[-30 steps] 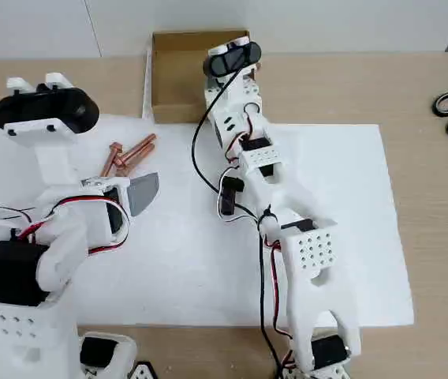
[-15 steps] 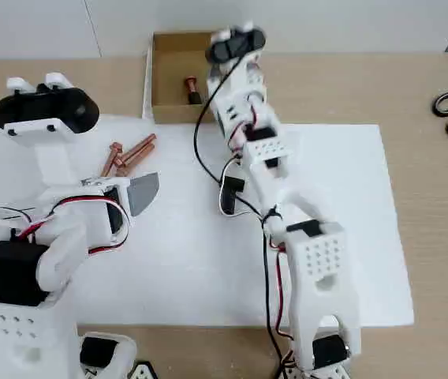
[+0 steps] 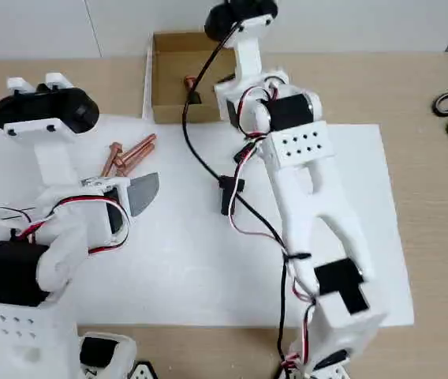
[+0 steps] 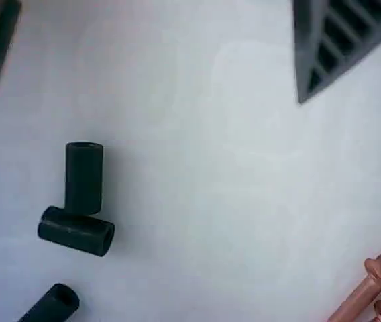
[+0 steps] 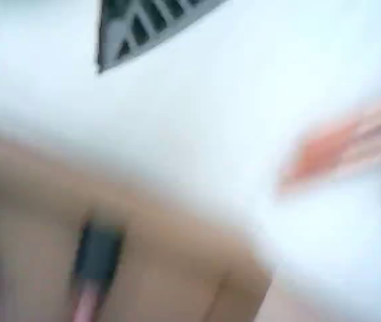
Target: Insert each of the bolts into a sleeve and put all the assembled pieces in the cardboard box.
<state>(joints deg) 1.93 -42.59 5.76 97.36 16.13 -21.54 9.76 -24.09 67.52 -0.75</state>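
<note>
- Judging hazards first: the right arm (image 3: 299, 150) stretches to the wall of the open brown cardboard box (image 3: 169, 47) at the far edge of the tabletop. A low sweep on withdrawal could catch that wall and shift or tip the box.
- Two assembled pieces (image 3: 189, 87), each a copper bolt seated in a black sleeve, lie on the box floor. A knock to the box could roll them, though the walls should contain them.
- The loose copper-coloured flanged bolts (image 3: 129, 154) lie bunched and touching near the far edge of the white sheet (image 3: 350, 237), left of its middle. A pinch on one is likely to drag or scatter its neighbours.
- The short black cylindrical sleeves (image 4: 83, 178) lie on their sides on the same sheet, two touching and a third just beside. Being round, they may roll at a nudge or sit skewed in a grasp, spoiling alignment with a bolt.
- Right arm pose: extended almost fully toward the far edge, with the right claw (image 3: 228, 80) at the box wall. Whether it is spread or pressed together cannot be told.
- Left arm (image 3: 50, 237) pose: folded at the near left corner. The left claw (image 4: 143, 97) hovers over the sheet near sleeves and bolts, spread wide and holding nothing.
</note>
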